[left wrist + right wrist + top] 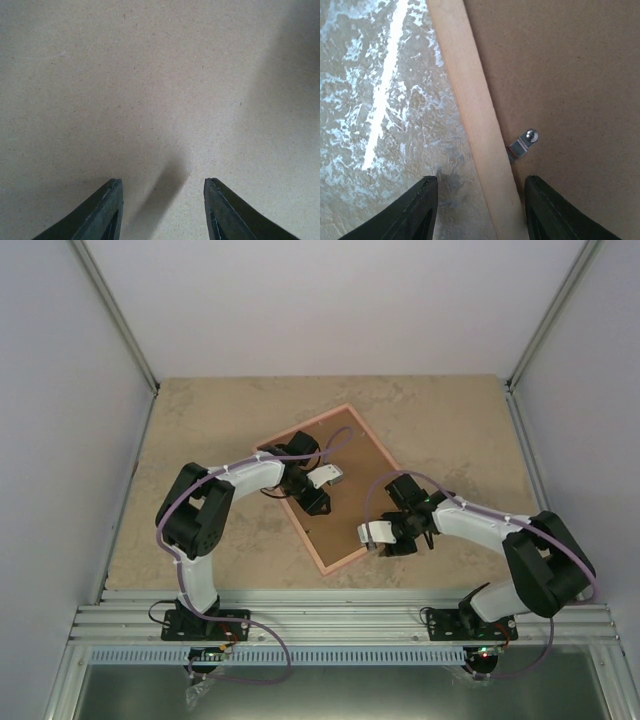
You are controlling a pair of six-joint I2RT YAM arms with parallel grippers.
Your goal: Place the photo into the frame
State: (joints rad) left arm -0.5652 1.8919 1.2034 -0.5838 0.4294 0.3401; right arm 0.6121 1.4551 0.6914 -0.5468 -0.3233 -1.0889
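- Right gripper (pixel 481 179), parted and empty, straddles the frame (pixel 470 100) rail; metal clip (pixel 524 142) sits just ahead, right of centre.
- Left gripper (pixel 163 181), parted too and empty, hangs over the backing board (pixel 150 75); the photo is perhaps beneath.

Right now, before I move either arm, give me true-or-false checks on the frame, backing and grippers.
The thin pink rectangular frame lies flat on the beige marbled table. True.
The left gripper holds the photo. False: its jaws stand open over the brown cardboard backing, gripping nothing.
The right gripper straddles the frame's rail. True.
The small metal tab sits on the table. False: it sits on the backing, beside the rail.
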